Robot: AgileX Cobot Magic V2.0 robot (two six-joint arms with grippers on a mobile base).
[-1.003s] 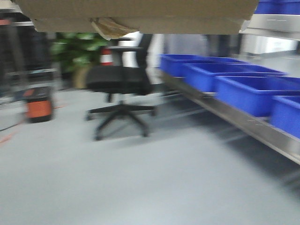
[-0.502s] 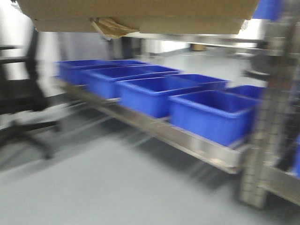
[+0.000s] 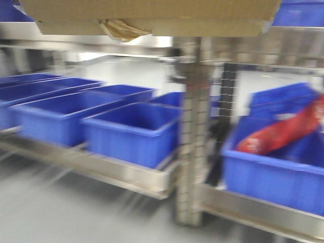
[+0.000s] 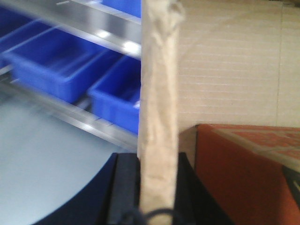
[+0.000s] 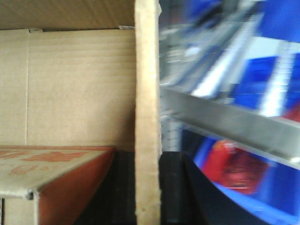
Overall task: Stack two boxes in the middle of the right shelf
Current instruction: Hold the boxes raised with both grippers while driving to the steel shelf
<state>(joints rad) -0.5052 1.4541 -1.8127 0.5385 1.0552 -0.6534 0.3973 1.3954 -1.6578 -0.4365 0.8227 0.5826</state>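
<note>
Left fingers (image 4: 125, 192) are being pressed shut on one thin wall of the cardboard box (image 4: 225, 70), and right fingers (image 5: 169, 192) are being pressed shut on the wall across from it. The box is being held up in the air between both arms, high at the top of the front view, with a bit of torn tape (image 3: 119, 28) hanging under it. It is not being rested on any shelf yet.

The box is being judged as light but floppy. Its walls are thin and one edge is wrinkled, so they could bend or tear if they are squeezed hard or pulled apart. The two side walls are being used as the places to hold, and that looks like a fair choice if both sides are being held level. An orange box (image 4: 243, 178) is being carried inside, so some weight is being added, and it could slide if the big box is tipped.

Blue bins (image 3: 126, 131) are being shown in a row on the steel shelf (image 3: 116, 177), left of the holed post (image 3: 192, 152). Nothing is being seen in them, though the blur is making this hard to tell. On the right shelf (image 3: 263, 215), one blue bin (image 3: 268, 182) is being filled by a red bag (image 3: 283, 134). The silver tier (image 3: 273, 50) above that bin is being guessed as the place for the box.
</note>
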